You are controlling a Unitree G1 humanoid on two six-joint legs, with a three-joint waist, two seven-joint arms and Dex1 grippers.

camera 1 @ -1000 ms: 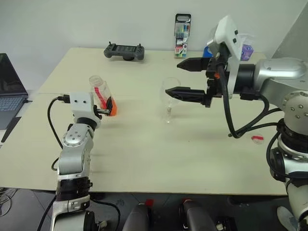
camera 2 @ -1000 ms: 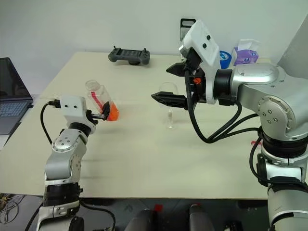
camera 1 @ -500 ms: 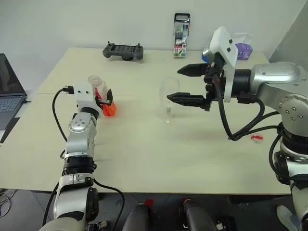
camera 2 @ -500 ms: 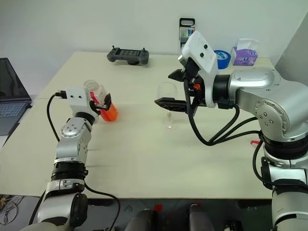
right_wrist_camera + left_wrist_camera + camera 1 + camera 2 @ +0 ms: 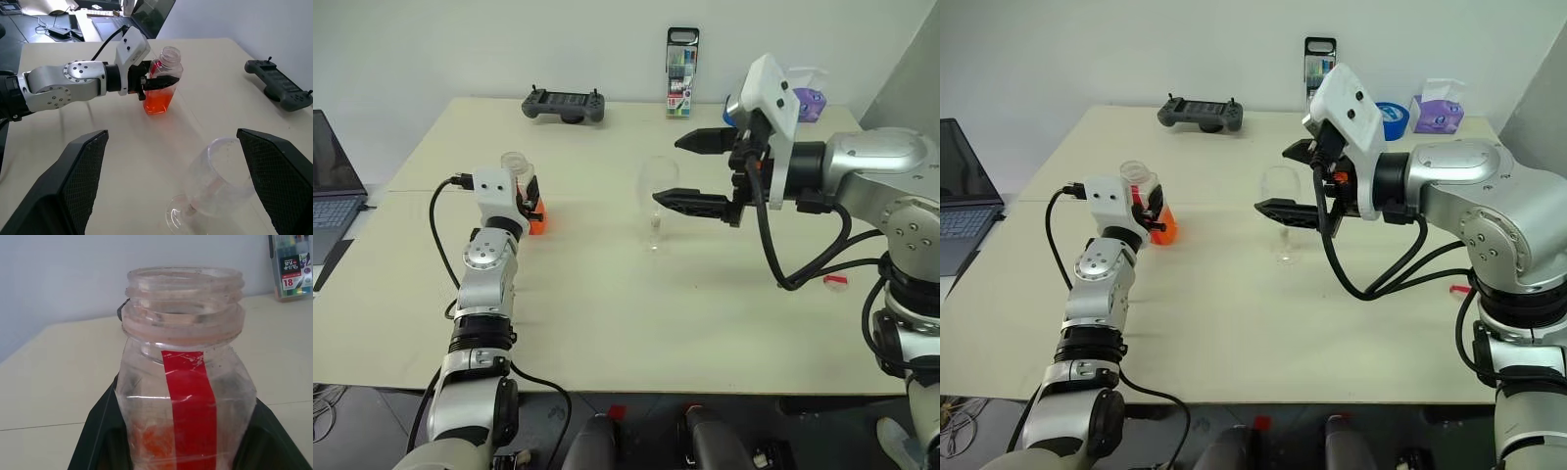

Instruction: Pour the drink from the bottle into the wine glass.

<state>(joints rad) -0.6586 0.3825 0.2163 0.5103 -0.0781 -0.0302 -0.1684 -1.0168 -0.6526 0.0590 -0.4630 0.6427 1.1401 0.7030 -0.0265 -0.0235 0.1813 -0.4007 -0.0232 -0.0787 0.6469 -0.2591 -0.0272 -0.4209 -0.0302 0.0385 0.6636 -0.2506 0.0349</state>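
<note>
Both arms are silver-grey metal with rounded joint housings and black bands between segments. Each wrist carries a white boxy camera housing. Black cables loop loosely from both wrists. The left gripper (image 5: 1153, 209) and right gripper (image 5: 700, 174) have black fingers, seemingly textured on the inner pads.

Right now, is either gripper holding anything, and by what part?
The left gripper is shut on the bottle, clamping its body just below the open neck. The right gripper is open beside the wine glass, holding nothing.
</note>
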